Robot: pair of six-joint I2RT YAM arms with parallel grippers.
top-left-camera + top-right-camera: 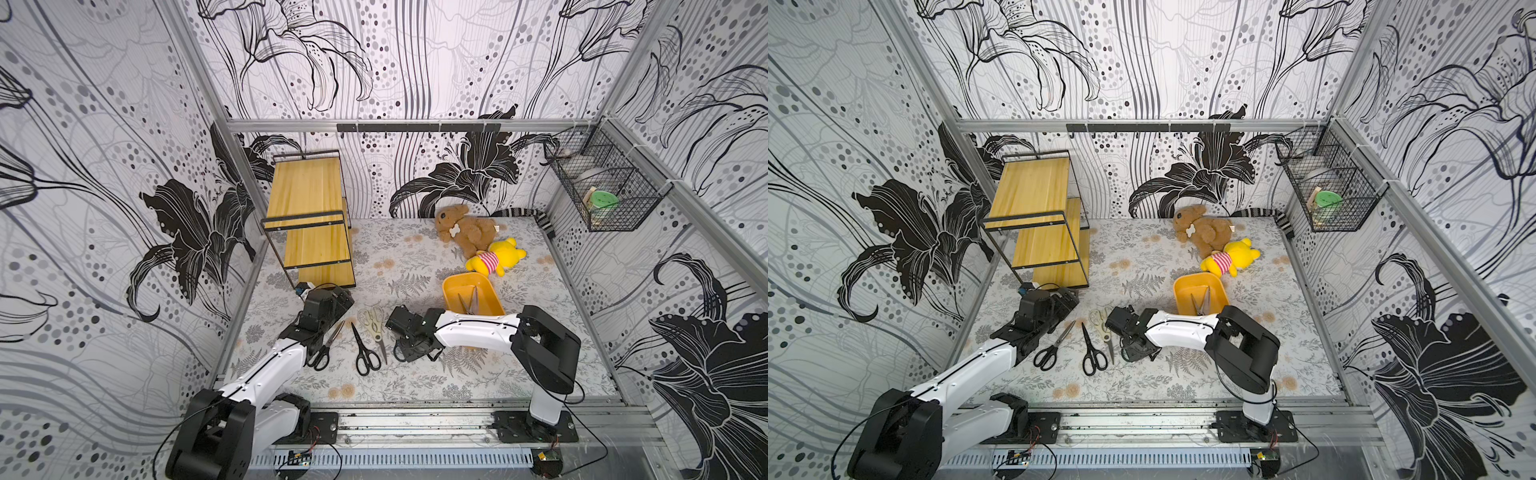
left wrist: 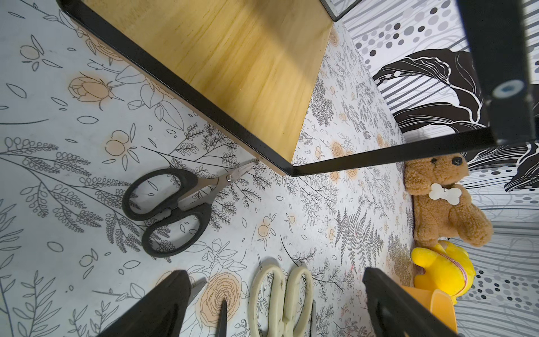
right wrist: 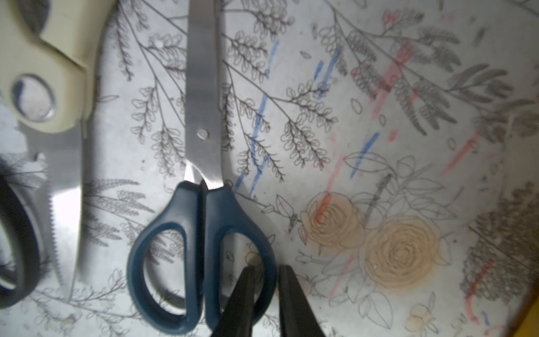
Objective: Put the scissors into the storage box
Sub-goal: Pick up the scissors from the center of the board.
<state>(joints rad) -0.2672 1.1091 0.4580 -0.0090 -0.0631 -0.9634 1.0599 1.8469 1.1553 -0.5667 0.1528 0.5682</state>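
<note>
The right end effector (image 3: 267, 267) sits at the handle end of the dark blue-handled scissors (image 3: 210, 204), which lie flat on the counter (image 3: 379, 116) with their blades running away from it. Its 2 fingers are nearly together astride the outer rim of 1 loop; whether they pinch it cannot be told. The storage box (image 1: 453, 286) lies near, ahead and to the right, so this arm seems the better placed, while the left end effector (image 2: 274, 271) is spread wide and empty.
</note>
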